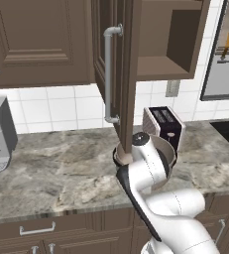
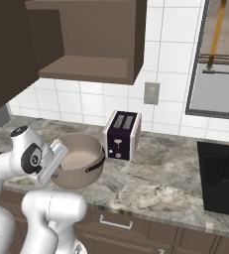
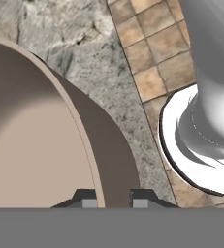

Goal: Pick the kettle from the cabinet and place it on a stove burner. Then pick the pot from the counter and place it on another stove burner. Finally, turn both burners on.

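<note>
From the left base view we see the pot [image 1: 158, 149] on the counter [image 1: 61, 168] near its front edge, our arm masking it. The right base view shows the stove [image 2: 220, 178] well apart at the counter's right end. In the hand view the gripper [image 3: 113, 197] pinches the pot's wall — next, we judge, lift and carry.

Toaster [image 2: 122, 135] just behind pot [image 2: 81, 166]; open cabinet door [image 1: 122, 74] overhead.

light: even, soft render | shadow: inside cabinet [image 2: 86, 34] | focus: sharp, no glare
</note>
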